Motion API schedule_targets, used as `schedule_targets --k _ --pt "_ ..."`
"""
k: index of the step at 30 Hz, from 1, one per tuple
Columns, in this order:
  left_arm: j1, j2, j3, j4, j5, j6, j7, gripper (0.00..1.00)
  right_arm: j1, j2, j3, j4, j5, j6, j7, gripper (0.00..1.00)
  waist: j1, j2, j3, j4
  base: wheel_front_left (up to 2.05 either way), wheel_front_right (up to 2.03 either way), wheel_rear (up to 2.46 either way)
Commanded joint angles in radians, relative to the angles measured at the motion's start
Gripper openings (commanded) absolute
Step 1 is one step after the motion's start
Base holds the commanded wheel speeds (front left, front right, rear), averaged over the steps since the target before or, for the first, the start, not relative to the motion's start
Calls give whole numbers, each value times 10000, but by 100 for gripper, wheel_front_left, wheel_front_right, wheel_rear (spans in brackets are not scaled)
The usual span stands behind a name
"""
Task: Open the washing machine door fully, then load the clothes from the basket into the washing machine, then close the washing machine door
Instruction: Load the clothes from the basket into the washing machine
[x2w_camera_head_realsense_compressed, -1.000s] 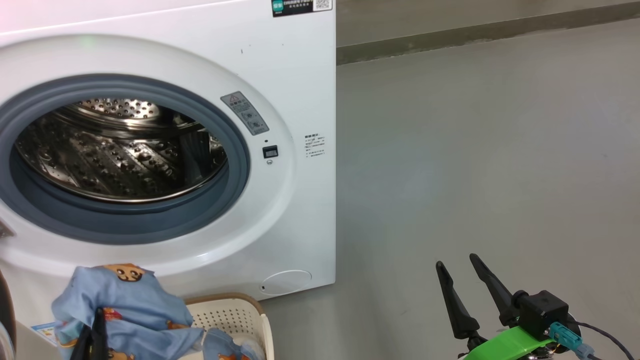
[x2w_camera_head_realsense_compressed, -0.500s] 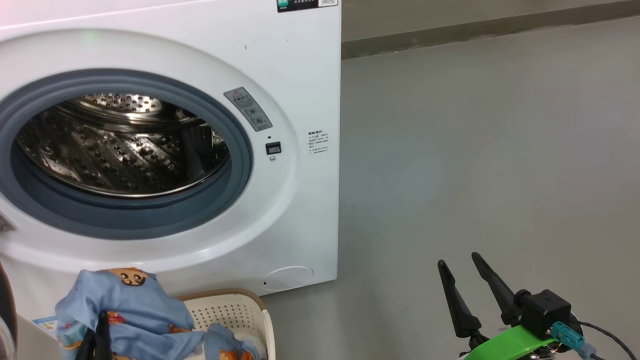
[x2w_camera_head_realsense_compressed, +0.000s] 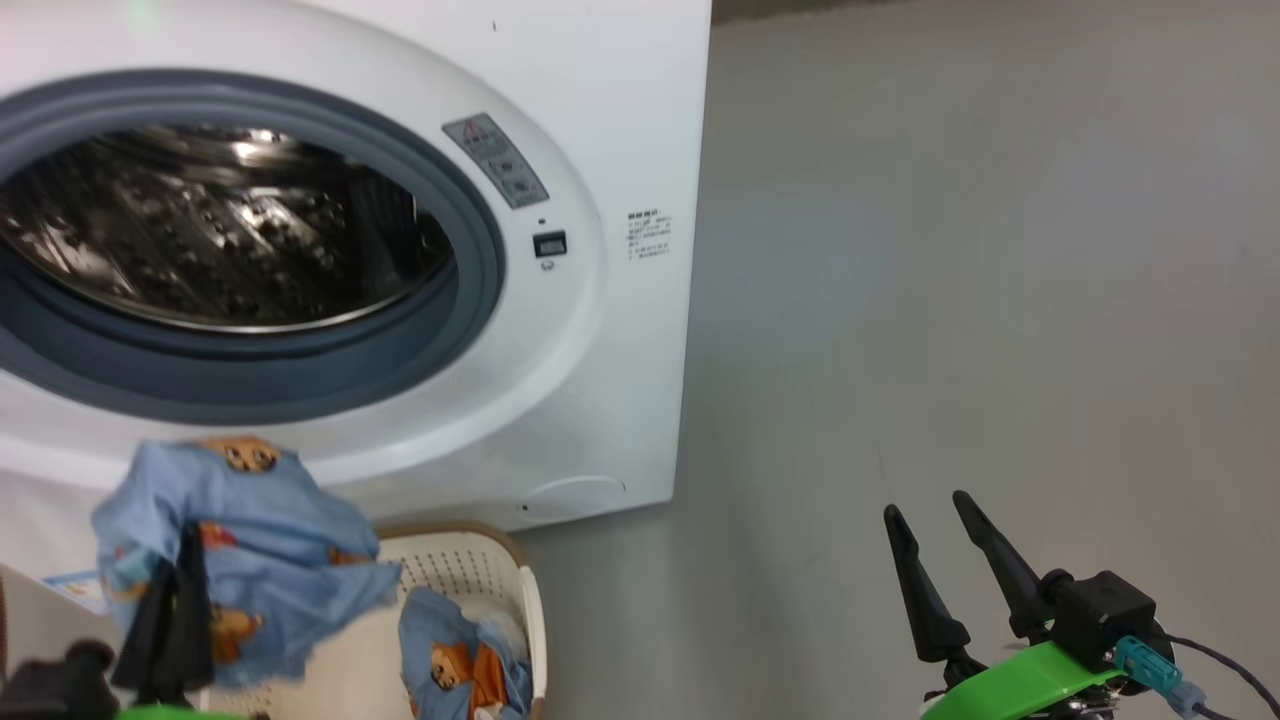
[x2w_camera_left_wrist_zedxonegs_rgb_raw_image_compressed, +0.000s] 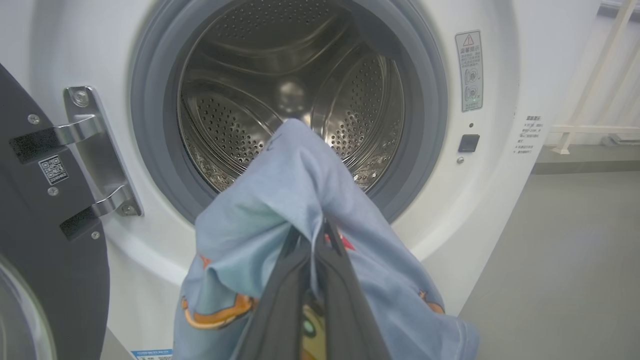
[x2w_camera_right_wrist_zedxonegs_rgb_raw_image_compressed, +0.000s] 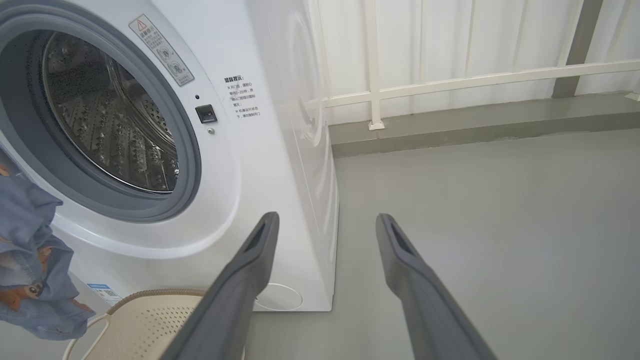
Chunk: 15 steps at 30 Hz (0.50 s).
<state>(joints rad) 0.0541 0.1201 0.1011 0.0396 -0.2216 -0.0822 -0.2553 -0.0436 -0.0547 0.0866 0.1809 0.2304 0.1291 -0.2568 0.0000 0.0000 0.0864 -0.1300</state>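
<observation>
Bottom centre of the left wrist view, the left end effector (x2w_camera_left_wrist_zedxonegs_rgb_raw_image_compressed: 312, 234) is clamped on a bunched fold of the clothes (x2w_camera_left_wrist_zedxonegs_rgb_raw_image_compressed: 300, 190). The fabric looks soft, light and floppy, so it's probably best pinched at a thick gather. More is seen in the basket (x2w_camera_head_realsense_compressed: 470, 585), lower left of the head view. The right end effector (x2w_camera_head_realsense_compressed: 928, 510) is held apart, empty. Behind, the washing machine (x2w_camera_head_realsense_compressed: 620, 330) is gaping.

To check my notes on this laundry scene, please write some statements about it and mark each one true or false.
1. The left gripper is shut on a light blue bear-print garment. True.
2. The round black-rimmed door of the big white washing machine is closed. False: it stands swung open.
3. The right gripper holds cloth. False: it is open and empty, over the grey floor.
4. A second bear-print garment lies in the cream perforated plastic basket. True.
</observation>
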Motion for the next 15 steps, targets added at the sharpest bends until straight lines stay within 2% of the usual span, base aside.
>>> schedule_targets --k 1,15 --pt "-573 267 327 -134 -118 -27 -64 0 -328 24 235 -292 -131 16 -49 100 0 0 493 -43 0 0 0" --pt "-3732 1430 117 1035 -420 -297 107 0 -1176 43 578 -709 176 16 -49 100 0 0 2619 -581 0 0 0"
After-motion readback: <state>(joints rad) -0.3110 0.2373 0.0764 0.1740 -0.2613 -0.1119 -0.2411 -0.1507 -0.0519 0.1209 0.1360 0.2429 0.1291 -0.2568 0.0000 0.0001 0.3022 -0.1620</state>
